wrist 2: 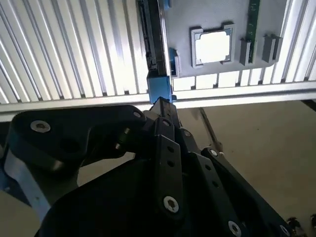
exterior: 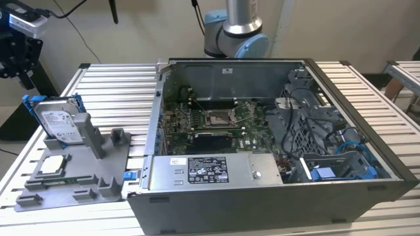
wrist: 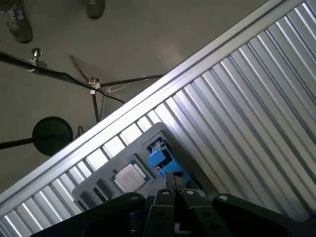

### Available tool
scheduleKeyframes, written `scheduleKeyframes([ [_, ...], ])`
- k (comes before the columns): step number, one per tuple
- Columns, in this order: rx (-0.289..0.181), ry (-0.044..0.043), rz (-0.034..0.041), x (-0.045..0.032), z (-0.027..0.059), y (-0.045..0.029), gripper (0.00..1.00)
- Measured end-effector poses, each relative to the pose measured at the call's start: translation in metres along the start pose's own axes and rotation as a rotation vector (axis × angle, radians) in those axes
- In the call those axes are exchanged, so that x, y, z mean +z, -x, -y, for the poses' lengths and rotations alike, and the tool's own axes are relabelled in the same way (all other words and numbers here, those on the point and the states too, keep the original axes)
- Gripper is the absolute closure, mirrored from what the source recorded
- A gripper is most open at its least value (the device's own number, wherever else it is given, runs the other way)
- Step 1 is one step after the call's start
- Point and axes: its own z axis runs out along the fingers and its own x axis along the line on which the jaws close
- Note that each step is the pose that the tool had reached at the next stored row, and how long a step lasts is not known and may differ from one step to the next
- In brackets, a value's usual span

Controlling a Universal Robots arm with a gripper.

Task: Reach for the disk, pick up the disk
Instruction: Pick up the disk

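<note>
Blue-railed and upright, the disk [exterior: 58,123] waits below our closed gripper [wrist 2: 160,103], which we should open and centre squarely.

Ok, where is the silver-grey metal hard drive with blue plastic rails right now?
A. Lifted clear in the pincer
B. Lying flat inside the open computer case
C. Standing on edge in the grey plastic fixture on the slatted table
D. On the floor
C: in the exterior view the silver-grey metal hard drive stands on edge in the grey plastic fixture, beside the open computer case, with the black pincer above it and apart.
</note>
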Motion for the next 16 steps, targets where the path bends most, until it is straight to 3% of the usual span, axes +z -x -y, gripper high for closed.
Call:
scheduleKeyframes([
  [16,-0.317,-0.0010,-0.0117,0.0000,0.0000,0.0000,1.00],
])
